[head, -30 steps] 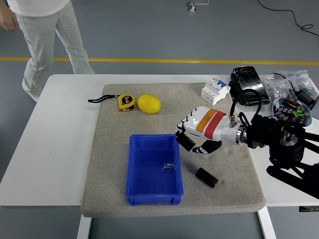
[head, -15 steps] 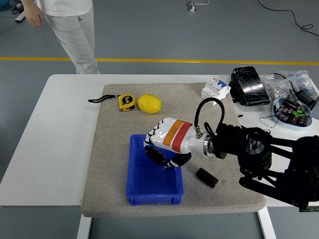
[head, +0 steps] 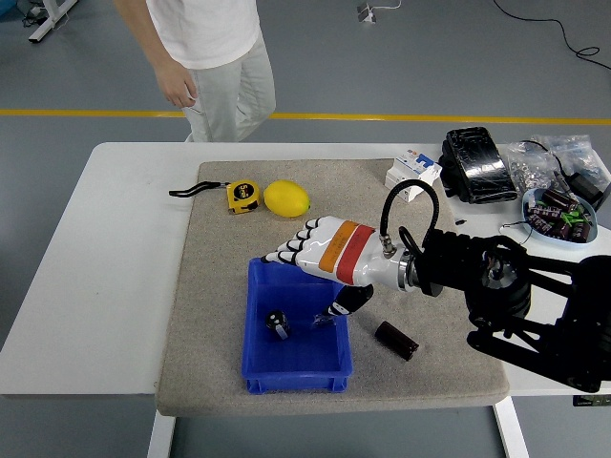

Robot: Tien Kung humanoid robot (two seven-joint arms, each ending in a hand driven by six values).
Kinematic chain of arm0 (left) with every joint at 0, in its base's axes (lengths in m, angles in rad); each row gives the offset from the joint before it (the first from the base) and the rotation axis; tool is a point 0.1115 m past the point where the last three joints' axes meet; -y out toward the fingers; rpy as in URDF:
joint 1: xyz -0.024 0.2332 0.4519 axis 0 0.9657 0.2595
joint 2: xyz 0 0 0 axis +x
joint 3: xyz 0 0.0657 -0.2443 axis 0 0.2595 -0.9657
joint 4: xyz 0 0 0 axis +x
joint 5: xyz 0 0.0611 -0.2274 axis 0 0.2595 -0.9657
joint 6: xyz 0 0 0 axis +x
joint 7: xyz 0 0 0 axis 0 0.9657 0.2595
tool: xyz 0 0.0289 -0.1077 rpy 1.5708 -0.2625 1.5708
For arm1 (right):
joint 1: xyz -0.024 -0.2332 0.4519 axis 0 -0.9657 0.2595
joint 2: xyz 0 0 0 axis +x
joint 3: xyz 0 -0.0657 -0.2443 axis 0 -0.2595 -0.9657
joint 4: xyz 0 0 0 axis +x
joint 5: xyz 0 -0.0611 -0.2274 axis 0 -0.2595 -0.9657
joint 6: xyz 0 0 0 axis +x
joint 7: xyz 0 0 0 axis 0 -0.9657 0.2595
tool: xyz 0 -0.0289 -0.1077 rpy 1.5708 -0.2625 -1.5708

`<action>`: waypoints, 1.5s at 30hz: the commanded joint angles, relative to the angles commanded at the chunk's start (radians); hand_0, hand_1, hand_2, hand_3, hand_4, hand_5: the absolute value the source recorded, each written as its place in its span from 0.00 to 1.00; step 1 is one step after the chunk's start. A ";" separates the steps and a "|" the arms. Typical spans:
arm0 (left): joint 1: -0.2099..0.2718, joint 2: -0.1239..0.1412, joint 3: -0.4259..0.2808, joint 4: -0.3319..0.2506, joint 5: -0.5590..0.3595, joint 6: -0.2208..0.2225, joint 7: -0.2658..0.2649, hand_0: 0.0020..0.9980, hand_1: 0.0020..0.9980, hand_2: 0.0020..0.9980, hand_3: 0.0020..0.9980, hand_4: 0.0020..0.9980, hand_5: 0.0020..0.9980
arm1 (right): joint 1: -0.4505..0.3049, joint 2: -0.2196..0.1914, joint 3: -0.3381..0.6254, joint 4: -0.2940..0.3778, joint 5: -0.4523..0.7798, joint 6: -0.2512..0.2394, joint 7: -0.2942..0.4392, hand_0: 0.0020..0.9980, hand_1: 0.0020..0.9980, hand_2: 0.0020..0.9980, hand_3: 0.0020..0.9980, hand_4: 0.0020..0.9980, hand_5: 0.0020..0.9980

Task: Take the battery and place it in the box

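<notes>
A grey floor (head: pixel 382 67) crossed by a yellow line (head: pixel 430 119) — before it, a white table (head: pixel 105 258) bearing a beige mat (head: pixel 210 286).

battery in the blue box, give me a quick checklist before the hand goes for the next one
1. Battery lies inside the blue box: ok.
2. Right hand has fingers spread and holds nothing: ok.
3. Right hand is clear of the box: not ok, it hangs over the far rim.
4. Second battery sits on the mat, right of the box, unobstructed: ok.
5. Person keeps hands off the table: ok.
6. Left hand position: cannot tell, out of view.
</notes>
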 joint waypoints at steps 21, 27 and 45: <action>0.000 -0.009 -0.007 0.003 0.009 0.018 0.003 0.74 0.71 0.77 0.69 0.71 0.70 | -0.060 -0.257 -0.074 0.093 -0.165 0.046 0.055 0.71 0.74 0.82 0.85 0.97 0.27; -0.003 -0.012 -0.007 0.003 0.009 0.022 0.000 0.74 0.72 0.77 0.69 0.71 0.70 | -0.064 -0.266 -0.102 0.082 -0.165 0.050 0.057 0.70 0.73 0.81 0.83 0.97 0.27; -0.003 -0.013 -0.013 0.001 0.028 0.012 -0.002 0.74 0.72 0.77 0.69 0.71 0.70 | -0.058 -0.210 -0.156 0.082 -0.149 0.051 0.046 0.70 0.73 0.81 0.85 0.98 0.27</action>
